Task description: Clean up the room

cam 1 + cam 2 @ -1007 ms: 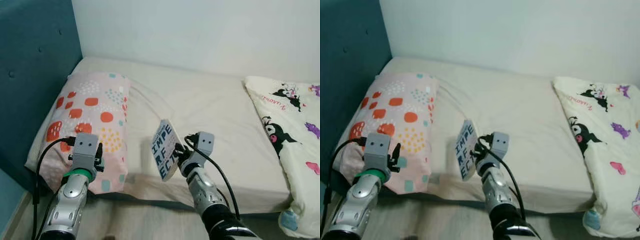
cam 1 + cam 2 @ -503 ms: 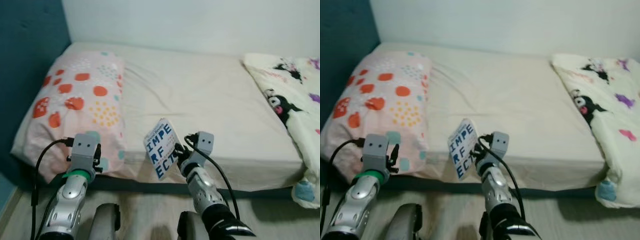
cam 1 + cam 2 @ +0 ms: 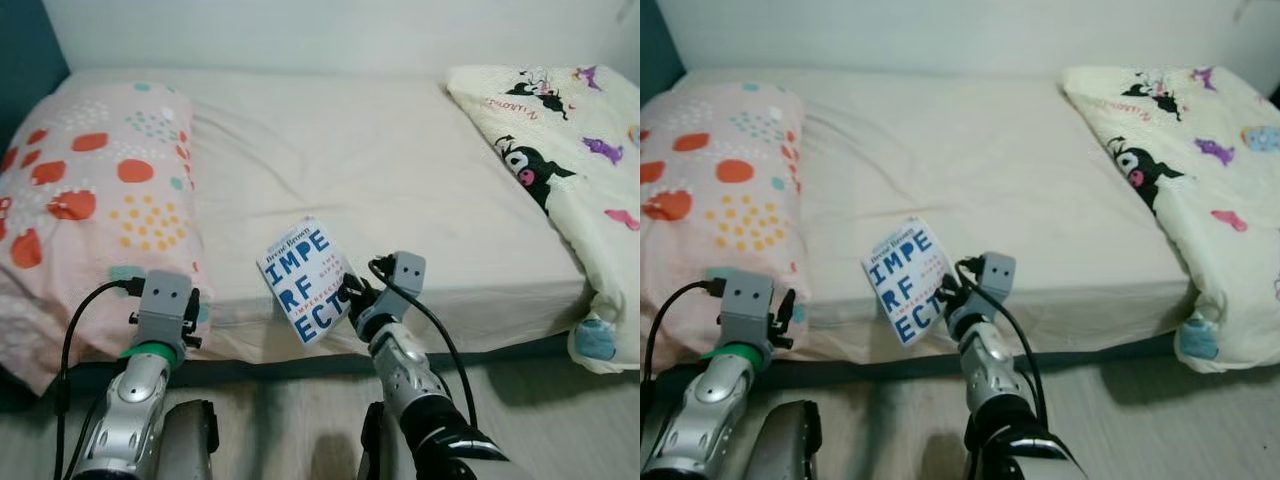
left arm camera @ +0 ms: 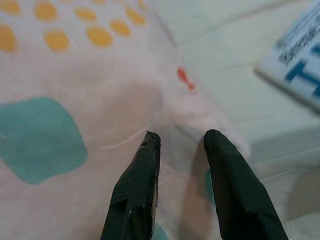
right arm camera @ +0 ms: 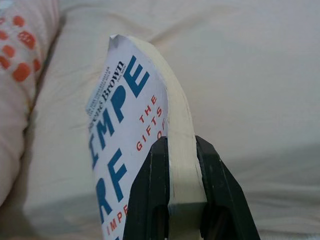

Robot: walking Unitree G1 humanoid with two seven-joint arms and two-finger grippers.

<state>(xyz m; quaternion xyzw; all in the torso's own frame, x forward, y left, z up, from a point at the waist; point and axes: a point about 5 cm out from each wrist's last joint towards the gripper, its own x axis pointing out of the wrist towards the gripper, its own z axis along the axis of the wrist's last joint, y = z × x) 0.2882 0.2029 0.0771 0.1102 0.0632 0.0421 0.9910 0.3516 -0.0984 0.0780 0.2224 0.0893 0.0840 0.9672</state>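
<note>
You have 1 white paperback book with blue lettering (image 3: 306,279) clamped upright between your right gripper's (image 5: 182,165) fingers, left gripper (image 4: 182,142) narrowly parted over 1 spotted pink pillow (image 3: 90,190).

Soft, even indoor light; left wrist view perhaps slightly blurred.

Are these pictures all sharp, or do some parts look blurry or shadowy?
Left eye view: evenly lit and sharp; the book title reads clearly, and a dark shadow runs under the bed edge. Left wrist view: the book corner is blurred, the pillow soft. Right wrist view: the cover print is crisp near the right end effector, the bedding behind hazier.
</note>
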